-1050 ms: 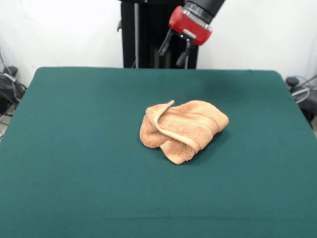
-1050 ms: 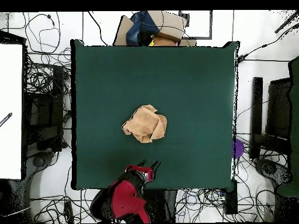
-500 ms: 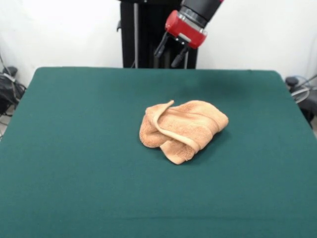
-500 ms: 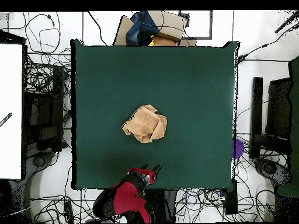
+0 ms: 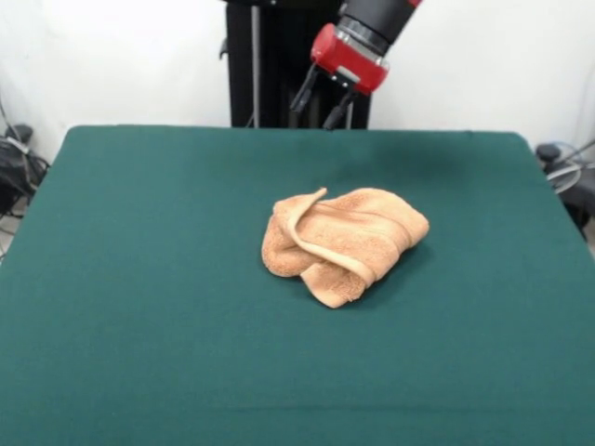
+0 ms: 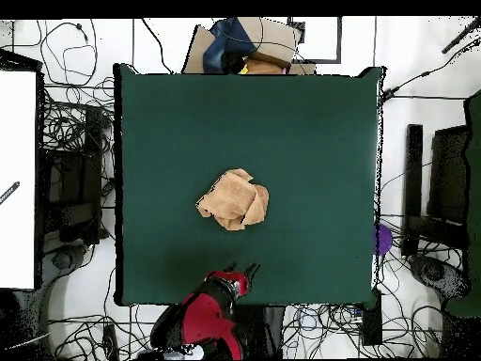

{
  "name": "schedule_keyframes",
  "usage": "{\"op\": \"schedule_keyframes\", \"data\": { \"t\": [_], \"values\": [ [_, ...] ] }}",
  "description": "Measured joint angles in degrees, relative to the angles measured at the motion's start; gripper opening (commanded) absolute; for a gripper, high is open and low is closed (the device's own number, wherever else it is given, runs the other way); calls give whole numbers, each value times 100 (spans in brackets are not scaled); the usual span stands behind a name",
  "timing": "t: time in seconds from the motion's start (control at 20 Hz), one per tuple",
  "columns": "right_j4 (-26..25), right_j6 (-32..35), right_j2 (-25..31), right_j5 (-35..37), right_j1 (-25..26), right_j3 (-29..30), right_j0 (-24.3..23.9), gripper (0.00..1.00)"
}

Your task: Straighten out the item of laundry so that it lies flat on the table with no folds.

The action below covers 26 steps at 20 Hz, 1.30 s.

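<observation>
A peach-orange towel (image 5: 342,243) lies crumpled in a loose bundle near the middle of a wide, dark green table (image 5: 139,279). It is folded over on itself several times, with one hemmed edge curling up and across the top from its left side, and a thick lobe poking toward the near edge. Nothing else rests on the table around it.

My jaws (image 5: 318,102) hang in the air over the table's far edge, well apart from the towel and a little to the left of its far side. The two dark fingers stand spread apart with nothing between them. In the overhead view my red wrist and jaws (image 6: 240,273) sit at the table edge nearest my base.

I judge the task barely begun: this is the approach, before any grasp. The next move calls for me to travel over the towel, come down on an exposed edge or corner, such as that raised hem, pinch a single layer, and draw it outward to open the folds.
</observation>
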Motion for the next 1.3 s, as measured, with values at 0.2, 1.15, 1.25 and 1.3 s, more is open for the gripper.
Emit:
{"op": "schedule_keyframes", "data": {
  "t": [0.2,1.15,1.25,1.3],
  "values": [
    [-179,0,29,-528,-74,0,0,100],
    [-323,0,314,-231,-685,-109,-191,100],
    [-324,0,332,-122,-781,-138,-259,100],
    [-328,0,338,-61,-830,-150,-303,100]
  ]
}}
